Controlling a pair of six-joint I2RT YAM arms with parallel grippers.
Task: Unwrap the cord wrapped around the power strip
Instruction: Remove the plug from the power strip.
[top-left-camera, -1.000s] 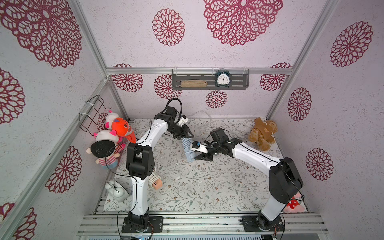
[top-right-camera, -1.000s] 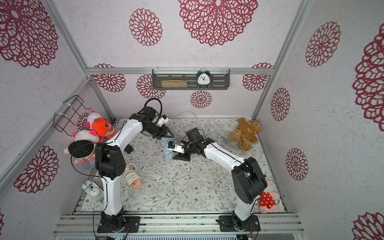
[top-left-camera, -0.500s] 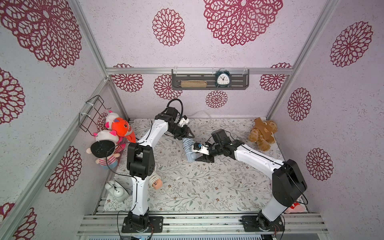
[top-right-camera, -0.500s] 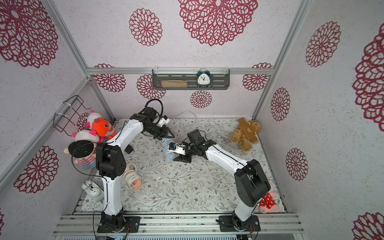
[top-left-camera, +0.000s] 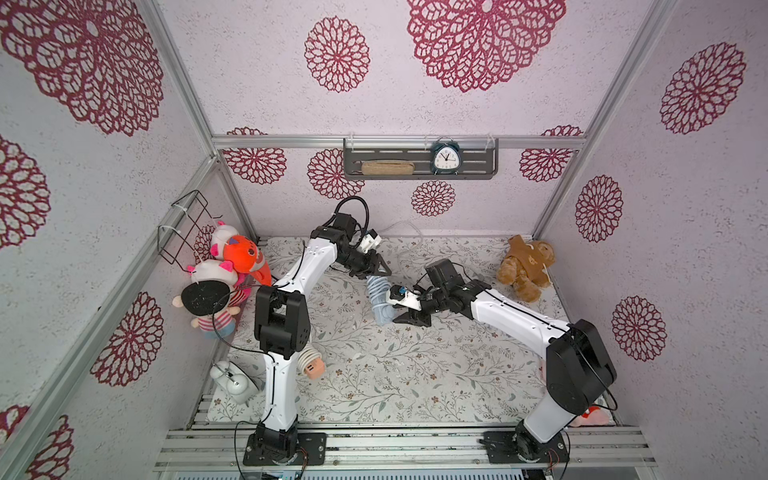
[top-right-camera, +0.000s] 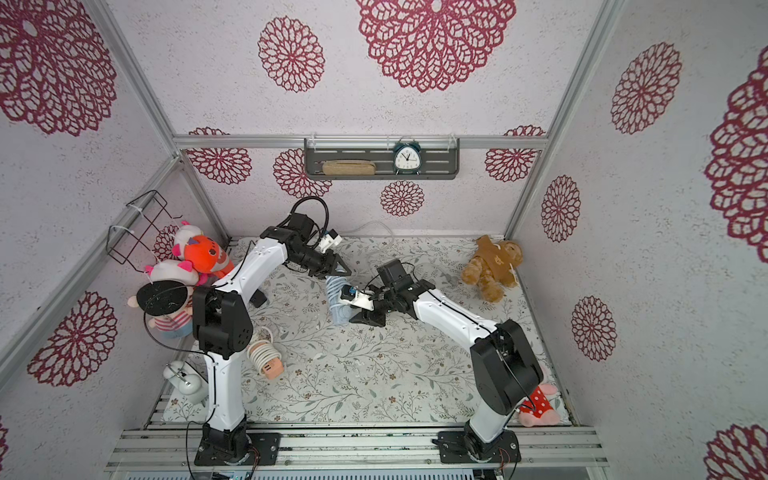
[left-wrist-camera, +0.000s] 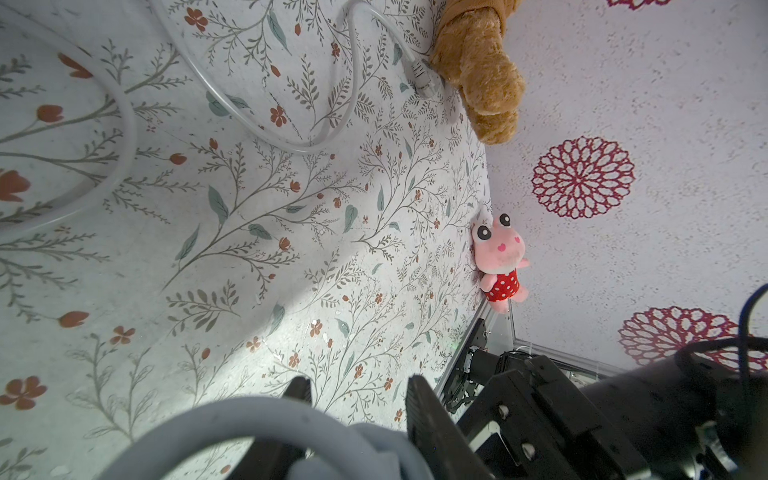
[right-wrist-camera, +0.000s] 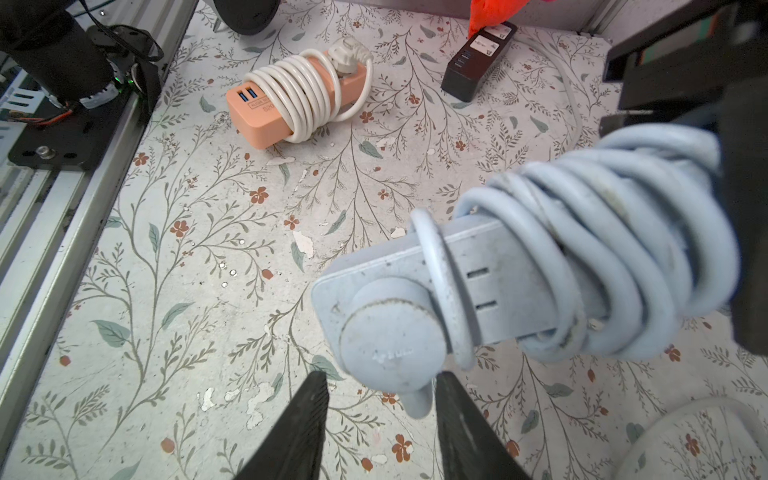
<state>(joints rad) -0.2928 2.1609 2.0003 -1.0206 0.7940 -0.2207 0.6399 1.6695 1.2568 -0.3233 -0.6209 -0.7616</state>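
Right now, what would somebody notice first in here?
The pale blue power strip in the middle, wound in its own cord: the left gripper holds one end, and the right gripper straddles its plug. Then the bright stuffed toys piled at the left side.

left hand holding power strip, right hand alongside

On the floral table cover, a brown plush teddy bear sits at its far right corner; a peach power strip wound in white cord lies near its left edge.
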